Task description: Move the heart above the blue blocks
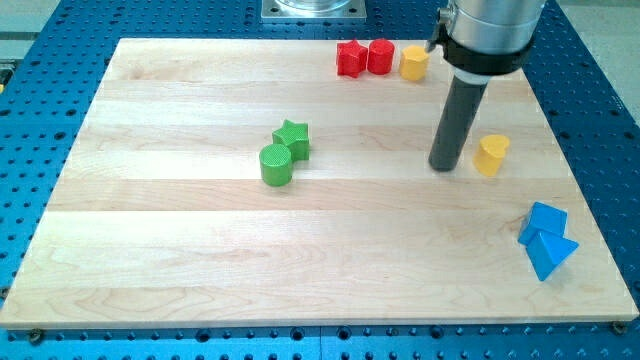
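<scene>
1. Jaws: none fitted. The arm ends in a plain dark rod, so nothing is spread, pressed together or pinched. My tip [445,167] rests on the wooden board [180,260], just to the view's left of the yellow heart [490,155], very close to it; whether they touch cannot be told.
2. Target location: the yellow heart lies toward the view's right, above the two blue blocks [546,240] and somewhat to their left, well apart from them.
3. Progress: judged from this layout, the heart is already higher in the view than the blue blocks but not in line with them. A push toward the view's right and slightly down appears to remain.
4. Appearance: the heart is a small, solid yellow piece with a notched top face.
5. Approach: my tip stands on the correct side for a rightward push.
</scene>
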Action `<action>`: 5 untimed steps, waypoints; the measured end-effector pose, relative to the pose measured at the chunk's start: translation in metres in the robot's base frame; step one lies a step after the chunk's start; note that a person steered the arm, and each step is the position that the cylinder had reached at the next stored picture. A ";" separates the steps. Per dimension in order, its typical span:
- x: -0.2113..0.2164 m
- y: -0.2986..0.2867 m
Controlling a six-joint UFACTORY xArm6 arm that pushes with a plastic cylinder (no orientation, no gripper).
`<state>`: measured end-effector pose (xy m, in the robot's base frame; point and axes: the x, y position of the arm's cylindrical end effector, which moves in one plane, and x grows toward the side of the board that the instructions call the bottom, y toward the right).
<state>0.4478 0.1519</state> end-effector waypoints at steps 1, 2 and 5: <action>0.015 0.048; 0.003 0.056; -0.003 -0.014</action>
